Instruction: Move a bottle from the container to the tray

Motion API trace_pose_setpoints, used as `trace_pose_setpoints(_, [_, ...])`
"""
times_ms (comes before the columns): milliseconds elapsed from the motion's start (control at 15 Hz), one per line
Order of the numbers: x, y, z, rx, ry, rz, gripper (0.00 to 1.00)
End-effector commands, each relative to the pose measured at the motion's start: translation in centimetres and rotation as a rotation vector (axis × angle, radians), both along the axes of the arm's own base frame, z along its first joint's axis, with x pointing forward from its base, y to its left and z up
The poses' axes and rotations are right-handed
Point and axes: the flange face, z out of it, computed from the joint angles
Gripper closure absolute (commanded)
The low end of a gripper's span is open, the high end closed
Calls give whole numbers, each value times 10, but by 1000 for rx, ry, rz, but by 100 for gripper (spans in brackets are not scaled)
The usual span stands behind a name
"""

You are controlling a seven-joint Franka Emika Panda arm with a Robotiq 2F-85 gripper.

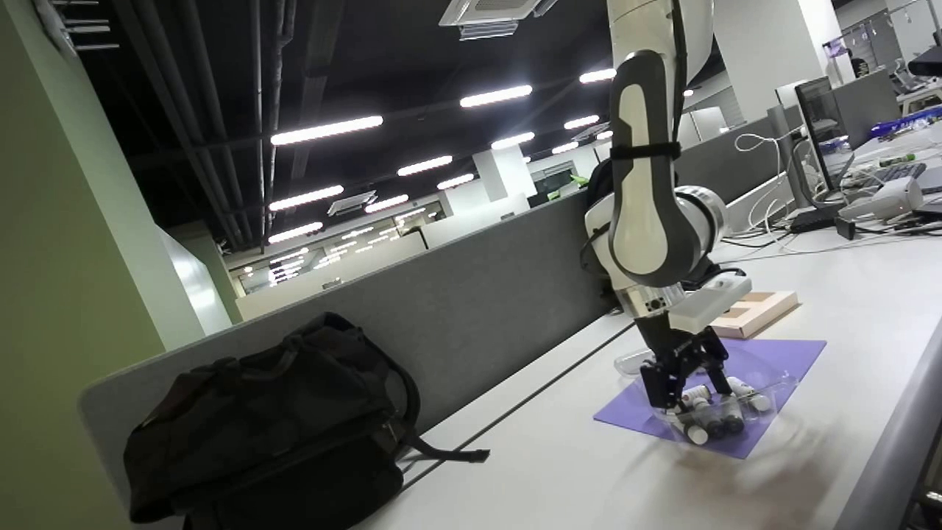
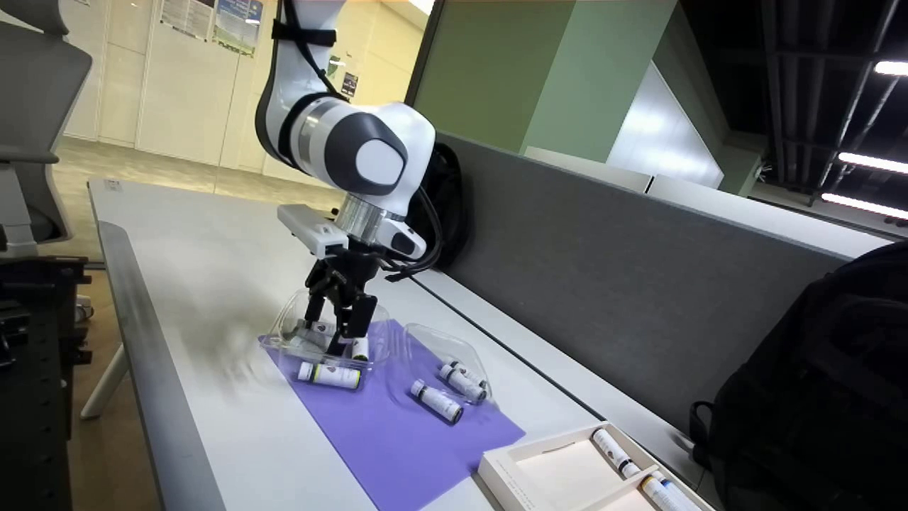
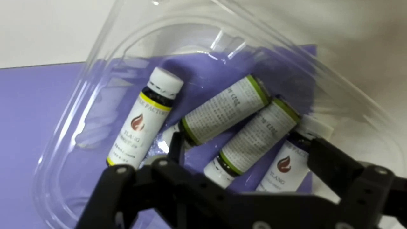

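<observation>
My claw point(image 3: 246, 146) is hanging spread over bottles point(image 3: 225, 109) crowding the container point(image 3: 58, 149), a purple sheet point(image 2: 411, 447) lying beneath. I am reading "YLANG" on two labels point(image 3: 136, 133).

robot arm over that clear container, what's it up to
The robot arm has its gripper open at the bottles in the clear container, apparently about to pick one for the pale tray. None looks gripped yet; whether the gripper touches any is hard to tell. The tray has other bottles in it.
</observation>
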Motion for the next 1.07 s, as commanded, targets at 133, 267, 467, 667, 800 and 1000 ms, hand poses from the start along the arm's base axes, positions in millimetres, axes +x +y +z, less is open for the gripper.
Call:
trace_pose_setpoints(133, [-3, -5, -4, 26, -11, -237, 0])
trace_pose_setpoints(267, [-1, -7, -7, 25, -20, -331, 0])
trace_pose_setpoints(467, [0, -9, -11, 15, -36, -439, 0])
trace_pose_setpoints(667, [-4, -8, -15, -7, -38, -372, 0])
trace_pose_setpoints(800, [-5, -7, -13, -14, -52, -329, 26])
trace_pose_setpoints(1000, [-4, -7, -11, -22, -70, -307, 46])
